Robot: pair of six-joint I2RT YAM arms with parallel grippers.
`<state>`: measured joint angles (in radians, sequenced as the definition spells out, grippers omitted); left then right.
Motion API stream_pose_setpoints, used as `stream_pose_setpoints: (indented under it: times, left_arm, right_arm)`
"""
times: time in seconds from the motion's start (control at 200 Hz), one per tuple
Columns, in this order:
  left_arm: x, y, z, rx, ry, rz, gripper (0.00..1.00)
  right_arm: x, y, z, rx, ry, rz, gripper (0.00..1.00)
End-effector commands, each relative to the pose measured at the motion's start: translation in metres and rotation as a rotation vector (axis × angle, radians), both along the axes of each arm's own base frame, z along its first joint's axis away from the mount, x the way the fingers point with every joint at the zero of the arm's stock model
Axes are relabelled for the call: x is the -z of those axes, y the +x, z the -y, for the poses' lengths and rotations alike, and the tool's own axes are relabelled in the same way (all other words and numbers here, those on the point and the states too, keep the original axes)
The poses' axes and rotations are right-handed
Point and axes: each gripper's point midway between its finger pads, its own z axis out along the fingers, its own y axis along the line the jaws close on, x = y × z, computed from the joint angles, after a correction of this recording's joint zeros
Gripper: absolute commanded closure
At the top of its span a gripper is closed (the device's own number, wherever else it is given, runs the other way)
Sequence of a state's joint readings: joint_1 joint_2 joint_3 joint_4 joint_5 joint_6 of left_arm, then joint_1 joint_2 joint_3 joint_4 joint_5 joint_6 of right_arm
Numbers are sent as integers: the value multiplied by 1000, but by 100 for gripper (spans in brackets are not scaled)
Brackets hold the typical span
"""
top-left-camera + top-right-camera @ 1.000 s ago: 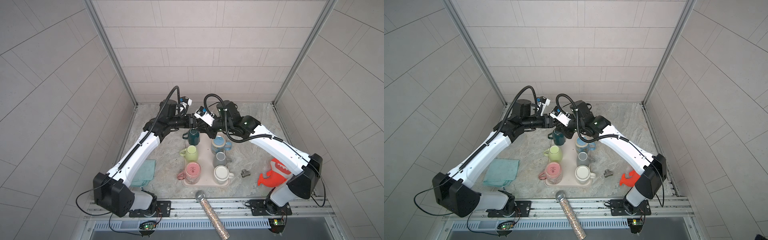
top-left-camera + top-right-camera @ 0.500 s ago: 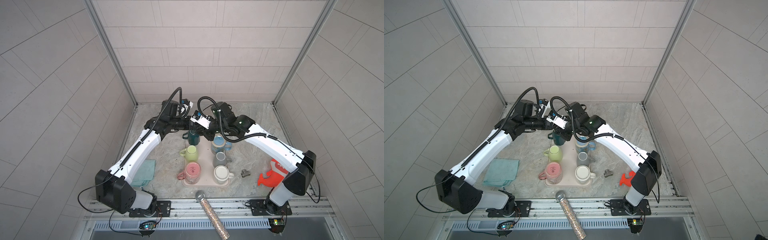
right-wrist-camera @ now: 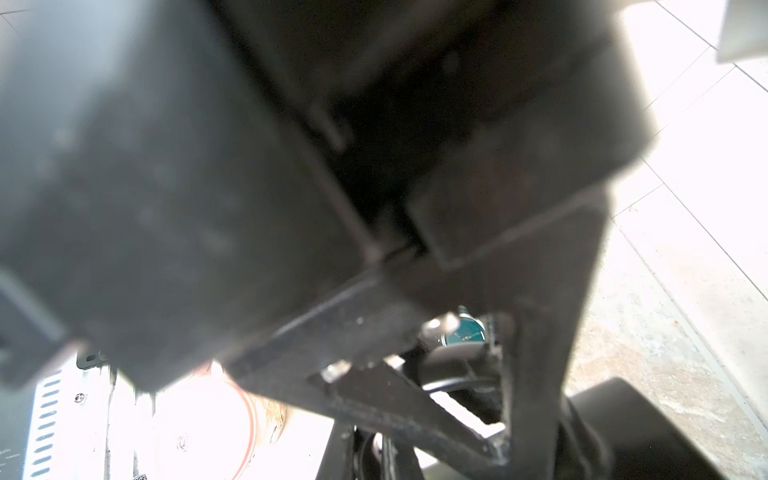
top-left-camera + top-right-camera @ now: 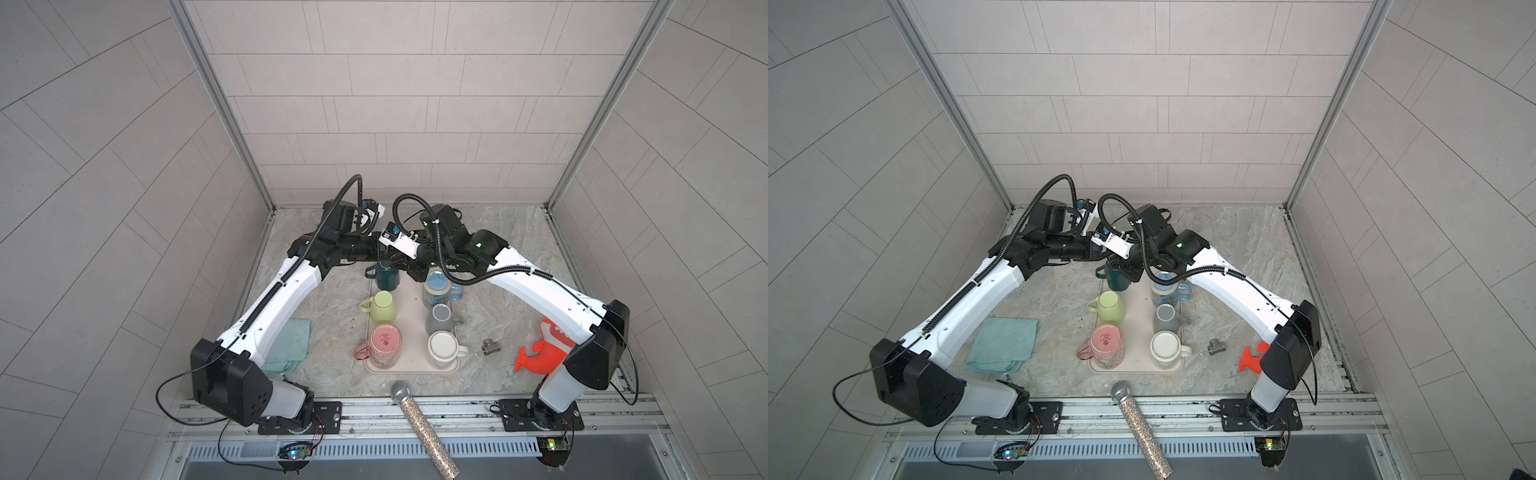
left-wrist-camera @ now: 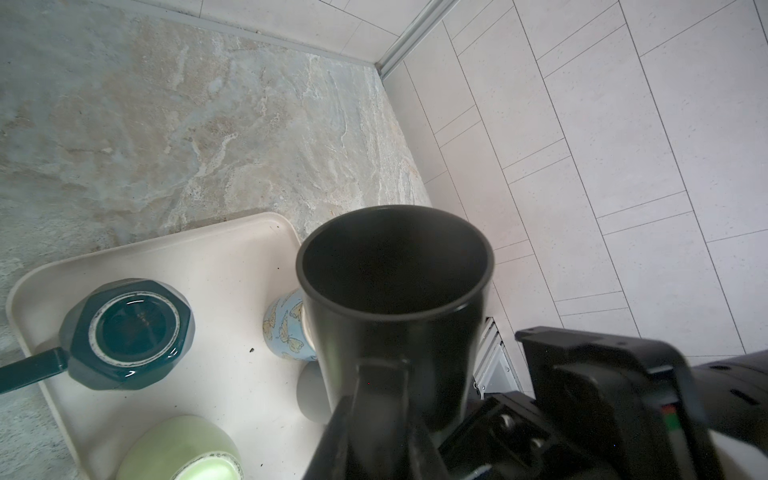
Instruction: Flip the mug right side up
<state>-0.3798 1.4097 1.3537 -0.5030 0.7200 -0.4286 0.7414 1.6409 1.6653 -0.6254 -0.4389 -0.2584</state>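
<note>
We're mid-handover: the black mug (image 5: 395, 291) hangs mouth-up over the far end of the tray (image 5: 257, 220), between both arms. The left gripper (image 5: 382, 386) stands nearly closed on what looks like its handle. The right gripper (image 5: 469, 424) is shut, seemingly pinching it low down. Next, we think, the right lets go and the left sets it down upright.

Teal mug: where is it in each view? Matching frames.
Top views: teal mug upside down at the tray's far left corner.
Left wrist: base up on the tray corner, beside the black mug.
Right wrist: only a teal sliver through a gap, probably it.
Shared landmark: tray, not clear in right wrist.
</note>
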Motion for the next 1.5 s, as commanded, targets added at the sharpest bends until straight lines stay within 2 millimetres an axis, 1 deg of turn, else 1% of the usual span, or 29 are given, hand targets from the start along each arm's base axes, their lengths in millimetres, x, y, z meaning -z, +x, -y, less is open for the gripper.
stream_pose_setpoints:
  times: [0.0,0.33,0.43,0.52,0.62,0.696,0.796,0.936,1.006,1.101,1.191,1.286,1.396,1.496]
  left_arm:
    - [16,0,-6,7,70,-3,100]
    - [6,11,-9,-48,60,45,100]
    - [1,13,-9,-59,56,62,100]
    - [-1,16,-10,-70,60,73,100]
    - [0,20,-11,-78,72,81,100]
    - [0,26,-11,-85,81,87,100]
    - [-1,35,-11,-95,94,103,100]
    - [-9,54,-16,-133,118,147,100]
    - [-13,64,-23,-164,135,171,100]
    - [-22,81,-38,-226,156,215,100]
    - [-29,97,-60,-318,191,268,100]
    - [-30,112,-81,-399,221,323,100]
    - [-21,129,-106,-508,276,392,100]
    - [-12,142,-134,-638,320,464,100]
  right_arm:
    - [-53,6,-6,-25,83,170,100]
    - [-52,8,1,6,75,192,100]
    - [-50,8,2,11,70,192,94]
    - [-48,7,4,16,62,189,83]
    - [-45,7,7,25,53,189,74]
    - [-44,6,9,30,48,189,72]
    - [-43,4,14,41,39,191,71]
    - [-45,1,23,65,35,193,71]
    - [-44,-1,28,82,33,194,71]
    - [-43,-3,36,113,34,199,71]
    - [-43,-5,43,138,47,205,72]
    - [-44,-6,49,159,57,207,73]
    - [-45,-6,58,193,60,218,75]
    - [-44,-4,67,232,57,229,77]
